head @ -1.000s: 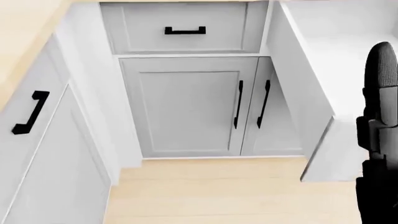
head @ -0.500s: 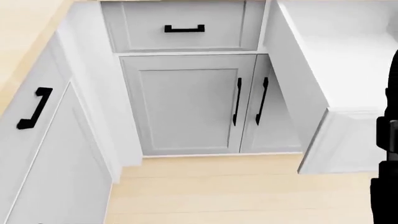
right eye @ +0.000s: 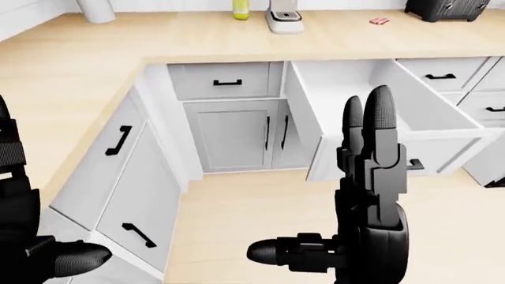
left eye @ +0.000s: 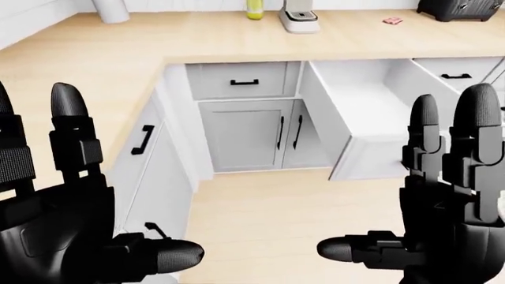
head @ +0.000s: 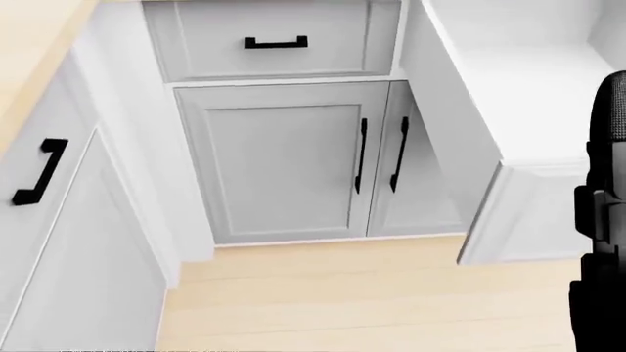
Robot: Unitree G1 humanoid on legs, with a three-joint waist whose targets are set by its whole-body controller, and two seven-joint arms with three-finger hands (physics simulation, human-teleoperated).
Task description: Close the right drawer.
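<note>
The right drawer (right eye: 359, 89) is white and stands pulled far out from under the wooden counter; its inside looks empty. Its front panel (right eye: 450, 155) faces the bottom right, and its black handle (right eye: 416, 164) is partly hidden behind my right hand. In the right-eye view my right hand (right eye: 324, 177) is raised before that panel, fingers straight up and thumb out, open and empty. My left hand (left eye: 102, 195) is raised at the lower left of the left-eye view, also open and empty. The drawer's wall also shows in the head view (head: 528, 125).
A closed drawer (left eye: 244, 81) and two cabinet doors (left eye: 248, 133) fill the corner left of the open drawer. More closed drawers (right eye: 440, 76) lie to its right. The counter (left eye: 197, 41) bears a yellow bottle (left eye: 254, 8), a white appliance (left eye: 300, 19) and a dark appliance (left eye: 462, 8). The floor (left eye: 268, 219) is pale wood.
The head view has shifted, so the cabinets sit a little further left. My right hand shows taller again at that view's right edge.
</note>
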